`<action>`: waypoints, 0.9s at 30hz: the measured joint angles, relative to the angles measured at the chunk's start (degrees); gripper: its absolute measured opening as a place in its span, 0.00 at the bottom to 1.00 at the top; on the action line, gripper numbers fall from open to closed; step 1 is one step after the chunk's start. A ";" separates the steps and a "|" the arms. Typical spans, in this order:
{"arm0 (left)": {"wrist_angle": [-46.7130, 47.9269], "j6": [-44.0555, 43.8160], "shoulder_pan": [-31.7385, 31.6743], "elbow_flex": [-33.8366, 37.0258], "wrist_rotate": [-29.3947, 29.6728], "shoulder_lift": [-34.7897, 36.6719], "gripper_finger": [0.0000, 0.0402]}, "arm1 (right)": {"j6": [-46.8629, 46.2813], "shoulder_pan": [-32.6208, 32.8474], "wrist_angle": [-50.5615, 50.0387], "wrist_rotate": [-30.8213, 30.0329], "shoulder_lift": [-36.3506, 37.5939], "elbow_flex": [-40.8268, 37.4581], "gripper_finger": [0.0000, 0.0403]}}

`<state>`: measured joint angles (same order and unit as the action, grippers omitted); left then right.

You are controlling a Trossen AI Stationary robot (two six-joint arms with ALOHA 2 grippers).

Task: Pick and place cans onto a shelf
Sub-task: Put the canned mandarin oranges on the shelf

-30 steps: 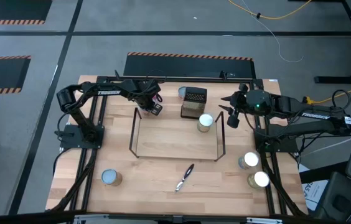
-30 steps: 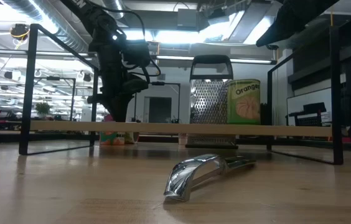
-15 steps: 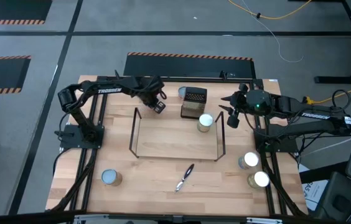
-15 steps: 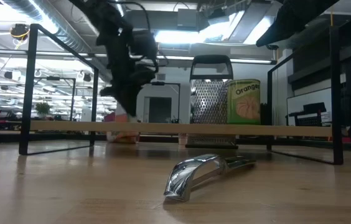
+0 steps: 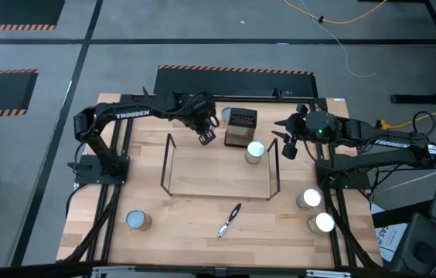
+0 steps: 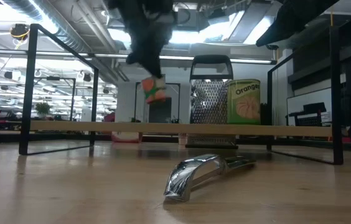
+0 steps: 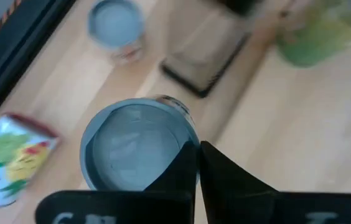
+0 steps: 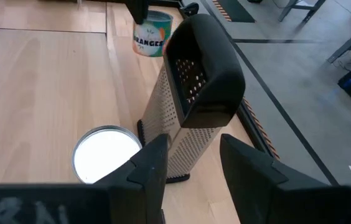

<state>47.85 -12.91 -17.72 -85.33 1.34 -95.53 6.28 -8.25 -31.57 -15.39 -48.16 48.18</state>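
Observation:
My left gripper [image 5: 206, 134] is shut on a can with a pale-blue top [image 7: 137, 152] and an orange-green label [image 6: 154, 90]. It holds the can in the air over the far edge of the shelf [image 5: 210, 174], a black wire rack with a wooden board [image 6: 101, 126]. An orange-labelled can [image 6: 244, 102] stands on the board's right end [image 5: 255, 152]. My right gripper [image 8: 191, 180] is open beside that can, its fingers pointing at a metal grater [image 8: 191, 93] without touching it. My left gripper holds the can by its side wall just under the top rim [image 7: 185, 146], coming from above. One finger [image 7: 191, 177] shows against the rim; the other shows beside it. The can hangs tilted below the fingers [image 6: 154, 90], clear of the shelf and table.
The grater [image 5: 241, 127] stands behind the shelf, with a can [image 5: 226, 116] beside it. Two cans [image 5: 308, 199] [image 5: 323, 222] stand at the near right and one [image 5: 137, 221] at the near left. A metal utensil [image 5: 229, 220] lies in front of the shelf. Another can [image 7: 7, 158] shows below the left gripper.
My left gripper has risen and gone toward the table's right edge with the can. The can stood on the table behind the shelf's left part and now hangs tilted above the board's level.

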 joint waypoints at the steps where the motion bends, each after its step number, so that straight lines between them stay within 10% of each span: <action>1: 0.00 0.02 1.08 -0.61 -0.01 0.00 0.00 | 0.00 0.00 0.00 0.75 0.00 0.00 0.38; 27: -2.51 1.51 25.88 0.93 1.54 0.11 0.00 | -3.09 0.04 0.10 13.43 -0.37 0.00 0.38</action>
<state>45.35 -11.40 8.15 -84.41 2.88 -95.42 3.19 -8.21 -31.48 -1.96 -48.53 48.18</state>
